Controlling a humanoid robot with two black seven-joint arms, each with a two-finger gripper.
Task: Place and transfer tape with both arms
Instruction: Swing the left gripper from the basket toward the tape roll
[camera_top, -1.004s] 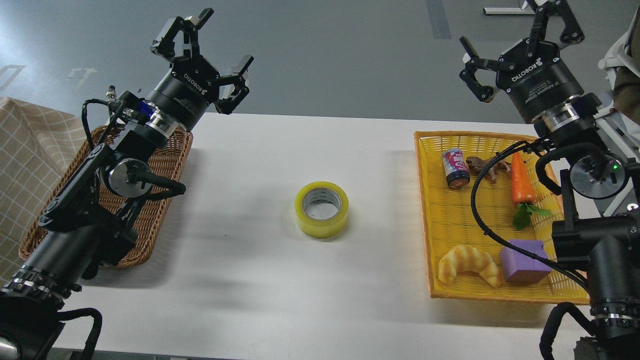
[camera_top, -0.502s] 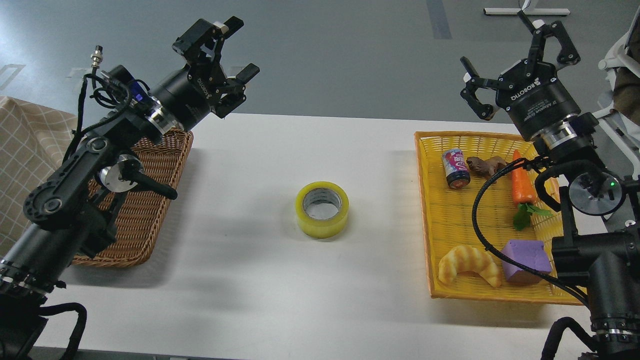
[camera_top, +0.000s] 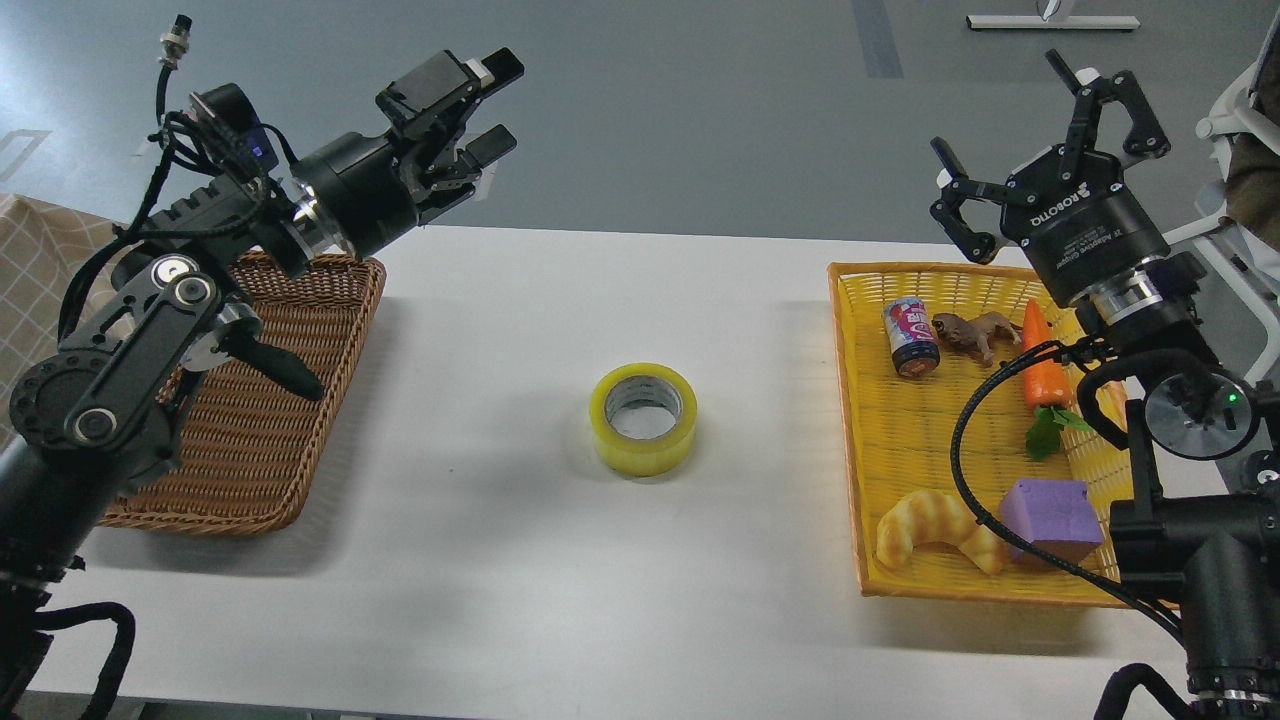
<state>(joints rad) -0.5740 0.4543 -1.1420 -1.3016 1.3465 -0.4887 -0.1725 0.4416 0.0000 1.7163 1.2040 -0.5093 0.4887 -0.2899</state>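
Head view only. Tape (camera_top: 644, 417) lay flat, core up, mid-counter (camera_top: 500, 560), well apart from both baskets and untouched. Left claw (camera_top: 478, 108) hung high over the far counter edge, above the wicker tray (camera_top: 250, 450), fingers spread, nothing held. Right claw (camera_top: 1040, 140) hung above the far end of the yellow basket (camera_top: 900, 440), fingers wide, empty.

Risks, my read: the roll was round and glossy, so a pinch across the outer wall could squirt it sideways or roll it off. A finger through the core looked safer. The right arm's cable looped low over the basket and could snag the carrot (camera_top: 1042, 360) or purple block (camera_top: 1050, 520) on the reach. A handoff in mid-air with both claws on one small roll risked a finger clash or a drop.

Materials: tape translucent yellow film on a grey-white card core; wicker tray brown, coarse weave; yellow basket a fine plastic-looking mesh; croissant (camera_top: 935, 525) glossy, ridged; can (camera_top: 910, 337) small, printed; counter smooth matte white.
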